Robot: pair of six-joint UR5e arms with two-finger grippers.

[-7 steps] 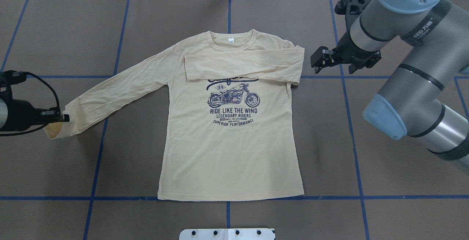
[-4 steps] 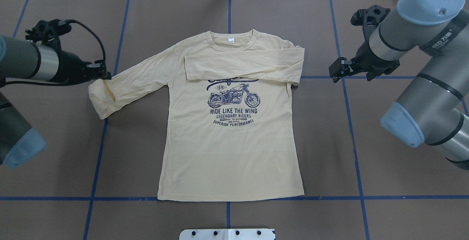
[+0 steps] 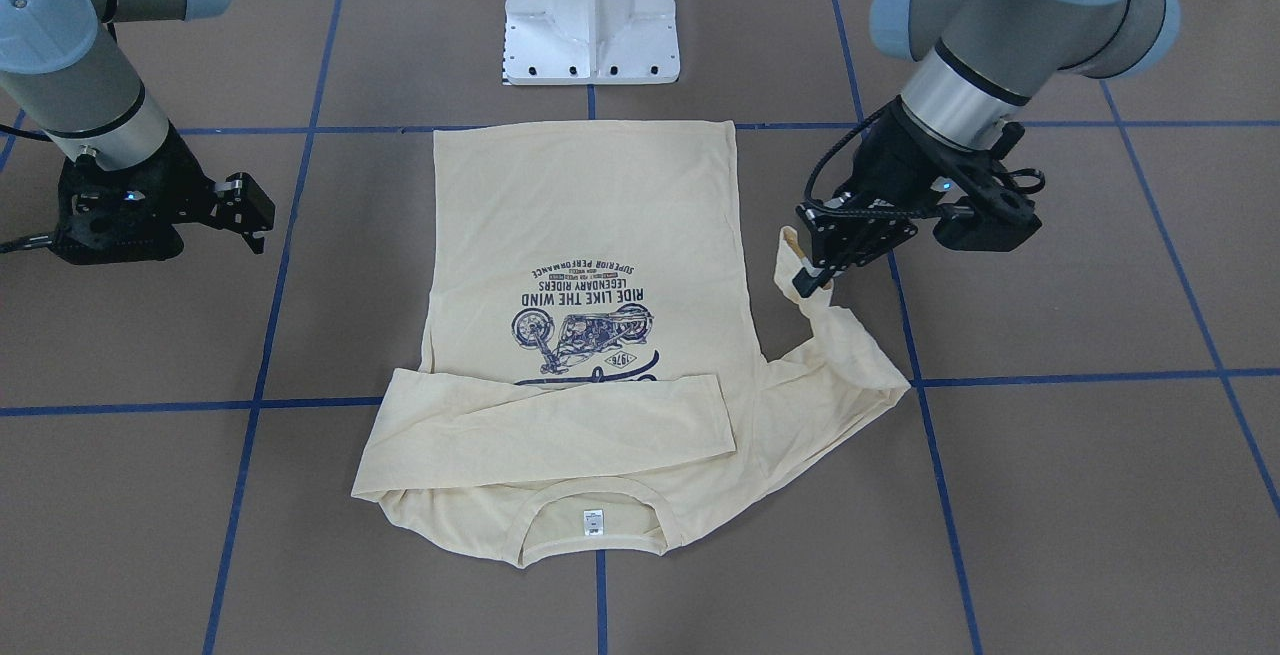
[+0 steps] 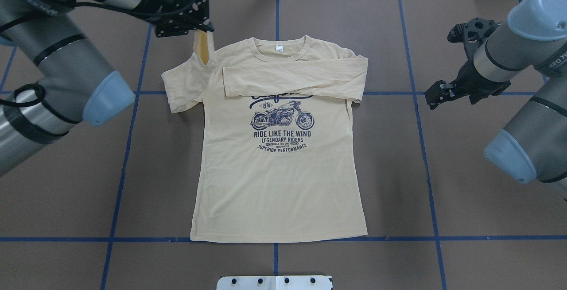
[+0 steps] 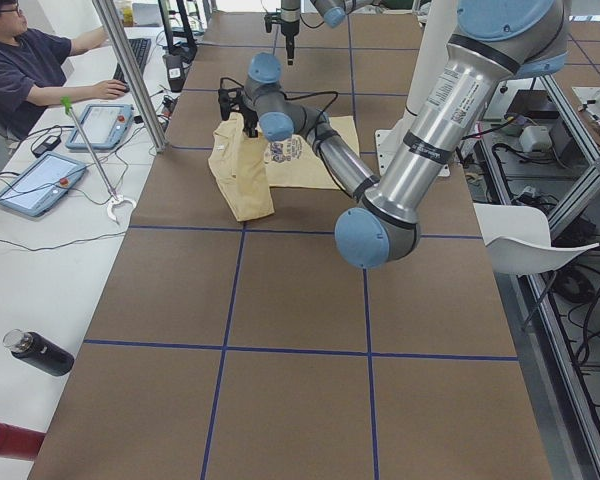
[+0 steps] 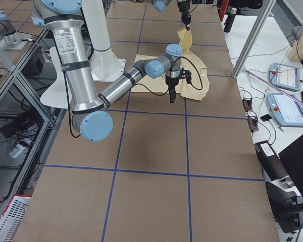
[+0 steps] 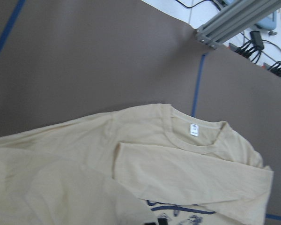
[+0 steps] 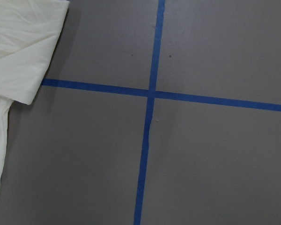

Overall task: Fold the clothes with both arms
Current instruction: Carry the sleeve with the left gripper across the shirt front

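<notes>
Overhead exterior: the cream T-shirt [image 4: 279, 183] lies face up in the middle of the brown tabletop [image 4: 443, 183] with its hem toward the robot. Its right sleeve [image 4: 292, 79] is folded flat across the chest, just above the motorcycle print [image 4: 282, 119]. The left tool [image 4: 201, 29] hangs near the shirt's left shoulder, pinching the cuff [image 4: 203, 51] of the left sleeve [image 4: 181, 86] (the rest of that sleeve lies doubled back beside the body). The right tool [image 4: 432, 96] hangs over bare tabletop, well apart from the shirt and carrying nothing. Its fingers are spread wide.

Exterior front-facing: the cuff is raised clear of the tabletop, and the sleeve drapes down from it. The white pedestal base [image 3: 590, 25] stands beyond the hem.

Left wrist-mounted: the collar with its white neck tag [image 7: 194, 129] lies above the folded sleeve.

Right wrist-mounted: a corner of the shirt shows at upper left, beside crossing blue tape lines [image 8: 150, 93].
</notes>
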